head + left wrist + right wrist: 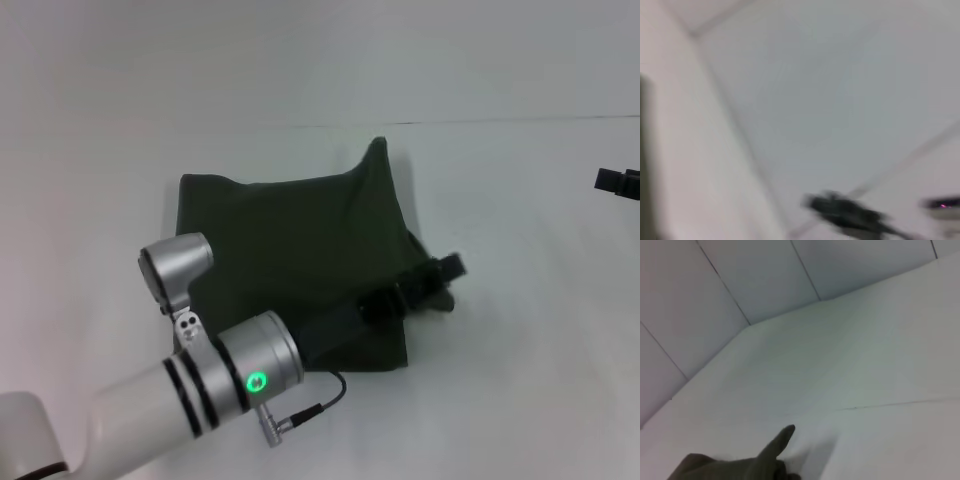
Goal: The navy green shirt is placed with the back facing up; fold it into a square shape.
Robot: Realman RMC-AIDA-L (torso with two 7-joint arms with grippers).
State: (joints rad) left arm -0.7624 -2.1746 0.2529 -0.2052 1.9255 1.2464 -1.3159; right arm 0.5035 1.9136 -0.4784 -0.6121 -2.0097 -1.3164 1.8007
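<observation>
The navy green shirt point(290, 240) lies on the white table as a rumpled, partly folded block with its plain side up. One corner point(378, 150) stands up in a peak, and this tip point(782, 440) also shows in the right wrist view. My left arm reaches across the shirt from the near left. Its black gripper point(445, 272) is at the shirt's right edge, held above the cloth. My right gripper point(618, 182) hangs at the far right, well apart from the shirt and only partly in view.
The white table point(520, 380) runs on to the right of and in front of the shirt, and a seam point(500, 122) crosses it behind. A pale wall rises at the back. A cable point(320, 405) hangs from my left forearm over the shirt's near edge.
</observation>
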